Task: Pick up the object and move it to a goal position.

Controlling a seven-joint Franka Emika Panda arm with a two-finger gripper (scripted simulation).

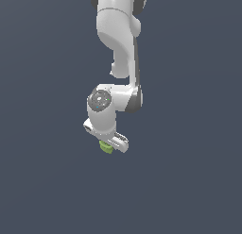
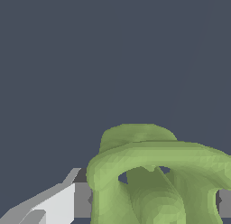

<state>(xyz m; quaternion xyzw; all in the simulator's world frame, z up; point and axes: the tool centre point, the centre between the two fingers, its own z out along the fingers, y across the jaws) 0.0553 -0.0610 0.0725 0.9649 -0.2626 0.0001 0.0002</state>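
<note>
In the exterior view the white arm point(image 1: 118, 44) reaches down from the top of the picture over a plain dark blue-grey ground point(image 1: 42, 181), with no edges or corners in sight to place anything by. The gripper point(image 1: 109, 146) hangs at its lower end, and the object point(image 1: 106, 147) — a small lime-green piece — shows just under the hand, partly hidden by it. No shadow or contact line tells whether the piece rests on the ground or has cleared it. No goal marker is visible.

In the wrist view the object point(image 2: 153, 173) fills the lower right, close to the lens: a rounded green rim over a hollow with folded forms inside. One pale finger point(image 2: 54, 205) lies beside it, with a grey pad point(image 2: 82, 198) touching its side; a sliver of grey shows at the far side too. The jaws appear closed on the piece.

By my reading the grasp is made and the carry is in hand — or about to start. The next move calls for a steady grip and a smooth transfer toward the goal, which lies outside both views.
</note>
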